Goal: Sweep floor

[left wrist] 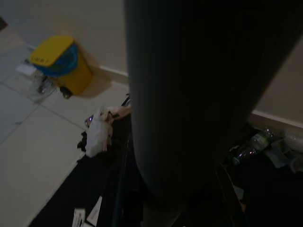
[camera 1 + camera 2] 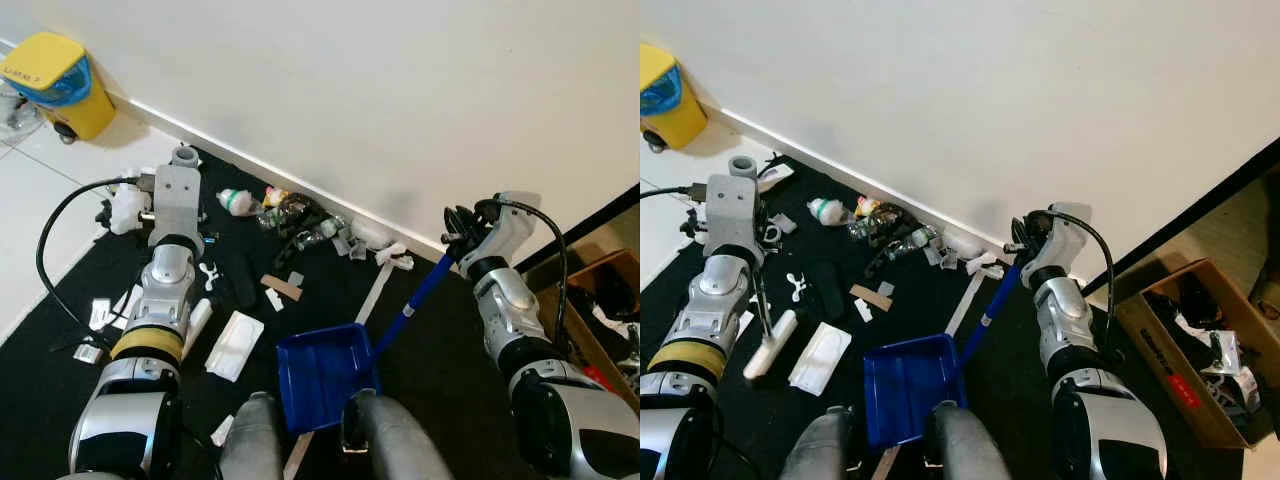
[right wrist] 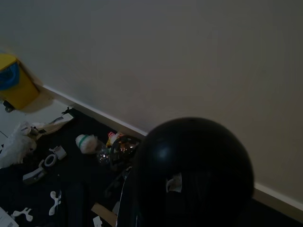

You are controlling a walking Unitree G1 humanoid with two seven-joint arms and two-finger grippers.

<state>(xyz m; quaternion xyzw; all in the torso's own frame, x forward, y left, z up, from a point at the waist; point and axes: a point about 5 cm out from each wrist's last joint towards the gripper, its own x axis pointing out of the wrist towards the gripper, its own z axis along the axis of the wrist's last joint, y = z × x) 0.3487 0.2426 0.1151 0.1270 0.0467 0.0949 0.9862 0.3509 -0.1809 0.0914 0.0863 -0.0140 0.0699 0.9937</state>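
Far left, against the wall: a yellow bin (image 2: 50, 80), standing clear of the mess and perhaps waiting for what gets collected.

Next along, stretched out over the black mat (image 2: 430, 380): the left gripper (image 2: 183, 160), close to a crumpled white wad (image 2: 127, 208), probably to work the scraps inward. Cannot tell whether its fingers are apart or together; the left wrist view is blocked by a dark column.

Strewn across the middle of the mat: the litter, thickest along the skirting. Includes a green-banded bottle (image 2: 238, 202), a tangle of clear bottles (image 2: 295, 220), a cardboard strip (image 2: 282, 287) and a flat white packet (image 2: 235, 345).

Lying flat on the mat just before the robot's legs: the blue dustpan (image 2: 325, 370), mouth turned toward the litter, so seemingly placed to receive it.

Slanting up and rightward from the pan: its blue handle (image 2: 415, 295), top end clamped in the closed fingers of the right gripper (image 2: 458, 235), held high to keep the pan pressed down and steady.

Far right: an open cardboard box (image 2: 1200, 350), at the mat's right edge.
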